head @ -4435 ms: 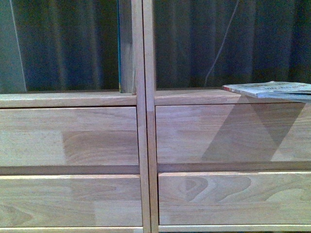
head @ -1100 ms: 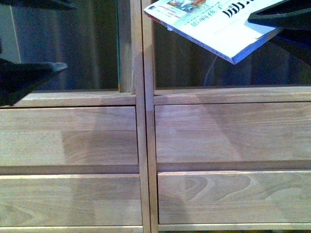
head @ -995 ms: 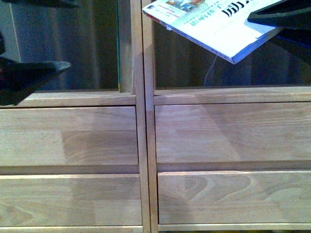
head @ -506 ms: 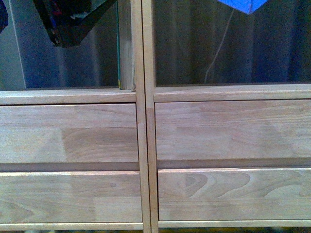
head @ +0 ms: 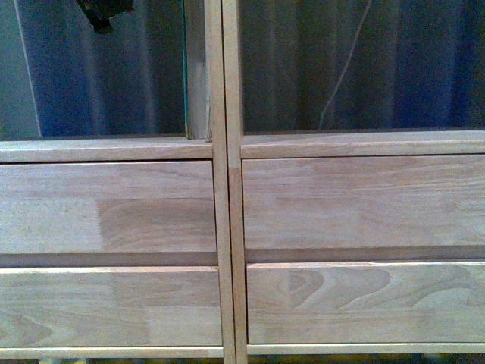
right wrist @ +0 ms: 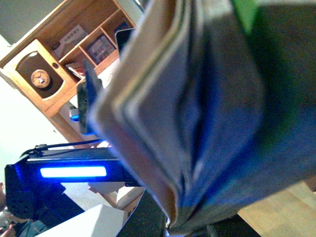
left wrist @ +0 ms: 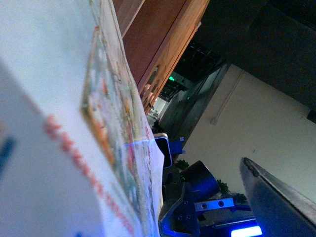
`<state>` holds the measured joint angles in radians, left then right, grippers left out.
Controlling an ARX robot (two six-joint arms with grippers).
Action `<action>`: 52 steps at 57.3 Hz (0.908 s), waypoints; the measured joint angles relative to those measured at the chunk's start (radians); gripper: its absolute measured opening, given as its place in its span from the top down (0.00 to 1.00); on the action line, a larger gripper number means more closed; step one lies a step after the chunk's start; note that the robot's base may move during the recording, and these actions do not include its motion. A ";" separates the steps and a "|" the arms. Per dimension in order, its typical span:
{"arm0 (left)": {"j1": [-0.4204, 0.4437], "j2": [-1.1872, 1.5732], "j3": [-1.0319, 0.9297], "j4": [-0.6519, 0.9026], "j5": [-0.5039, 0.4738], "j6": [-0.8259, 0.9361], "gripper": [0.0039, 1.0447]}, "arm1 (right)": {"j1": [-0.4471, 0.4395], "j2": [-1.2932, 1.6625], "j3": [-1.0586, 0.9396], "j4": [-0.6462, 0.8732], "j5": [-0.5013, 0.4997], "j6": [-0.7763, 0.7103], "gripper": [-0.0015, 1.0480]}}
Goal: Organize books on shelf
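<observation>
My left gripper [left wrist: 197, 168] is spread, one finger [left wrist: 276, 202] well clear of the book [left wrist: 59, 123], whose cover stretches lengthwise away from that wrist camera. Its blurred page edges fill the right wrist view. I cannot tell my right gripper's state.

Front cam is dim-ish but even: the shelf [head: 226, 227] wood is softly lit with a purple-blue cast, and a dark shadow line runs under the upper drawer fronts [head: 106, 205]. Behind it the curtain [head: 364, 68] goes murky with grainy blue noise. Left wrist cam – the book [left wrist: 44, 98] sits way too close, its near part blown out white and out of focus, with a pale wall and dark ceiling behind. Right wrist cam is smeared too – the book there is pure blur, the blue light strip [right wrist: 73, 172] glares, and the pale wall [right wrist: 17, 111] is washed out.
</observation>
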<state>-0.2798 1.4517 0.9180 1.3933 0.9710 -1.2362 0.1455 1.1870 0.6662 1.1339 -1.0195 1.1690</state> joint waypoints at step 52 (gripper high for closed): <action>0.095 -0.031 -0.024 -0.024 0.021 0.095 0.91 | -0.162 -0.004 0.001 -0.082 -0.111 -0.060 0.22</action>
<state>-0.1844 1.4208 0.8940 1.3689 0.9924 -1.1412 -0.0166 1.1828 0.6674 1.0523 -1.1309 1.1091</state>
